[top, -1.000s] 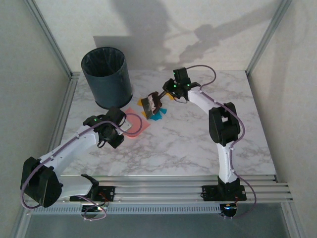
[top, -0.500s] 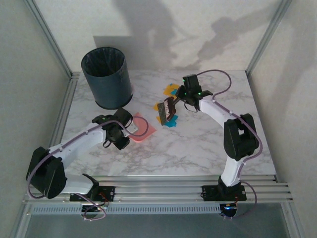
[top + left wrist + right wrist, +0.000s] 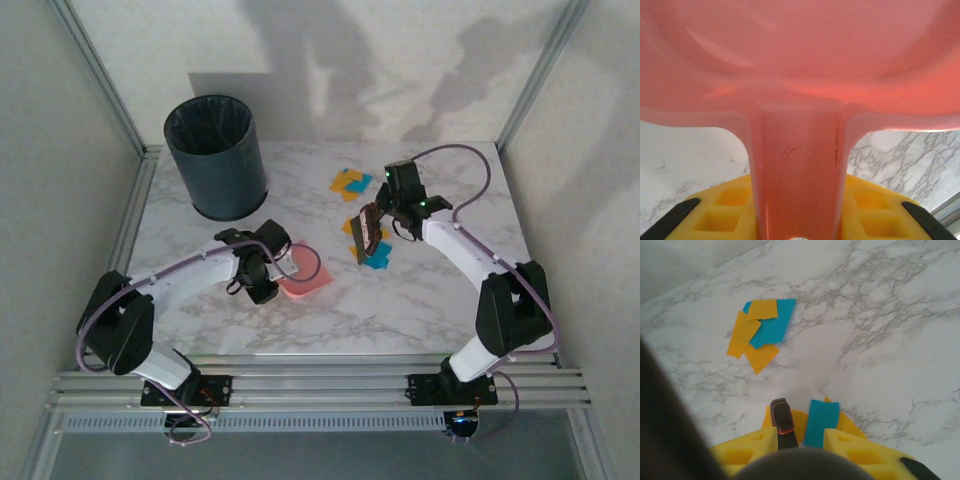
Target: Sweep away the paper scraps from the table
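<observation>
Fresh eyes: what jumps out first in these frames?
The orange and teal paper scraps pop against the white marble table. One cluster lies toward the far edge, and another lies beside the brush held in the right fingers mid-table. To its left, the left fingers clamp the handle of a pink dustpan, and a dark bin stands at the far left corner.
</observation>
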`<state>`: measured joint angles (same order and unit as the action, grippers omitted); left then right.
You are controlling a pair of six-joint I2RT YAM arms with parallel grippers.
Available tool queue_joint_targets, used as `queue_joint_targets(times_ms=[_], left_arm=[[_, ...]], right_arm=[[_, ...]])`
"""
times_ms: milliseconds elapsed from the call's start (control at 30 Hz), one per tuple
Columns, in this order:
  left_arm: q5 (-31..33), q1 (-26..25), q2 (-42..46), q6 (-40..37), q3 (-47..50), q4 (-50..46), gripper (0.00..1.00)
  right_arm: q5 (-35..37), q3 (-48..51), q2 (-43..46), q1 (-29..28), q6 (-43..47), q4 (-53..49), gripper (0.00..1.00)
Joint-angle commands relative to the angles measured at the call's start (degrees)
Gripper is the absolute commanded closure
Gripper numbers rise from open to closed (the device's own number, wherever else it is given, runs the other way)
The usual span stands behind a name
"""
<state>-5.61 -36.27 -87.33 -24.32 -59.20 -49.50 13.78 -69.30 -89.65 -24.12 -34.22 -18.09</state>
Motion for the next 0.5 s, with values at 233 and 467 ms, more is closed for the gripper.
queue_joint_targets(times_ms=[233,467], left_arm=[[-3.49,-3.05,-8.64,-4.39,-7.79,-1.21,1.0],[-3.49,-3.98,-13.83,-5.72,-11.97,-2.63,1.0]], right_arm=[[-6.49,-0.75,7.26,0.7,6.62,-4.41,1.0],[-5.24,1.15,11.59,0.97,8.18,-5.03,1.0]])
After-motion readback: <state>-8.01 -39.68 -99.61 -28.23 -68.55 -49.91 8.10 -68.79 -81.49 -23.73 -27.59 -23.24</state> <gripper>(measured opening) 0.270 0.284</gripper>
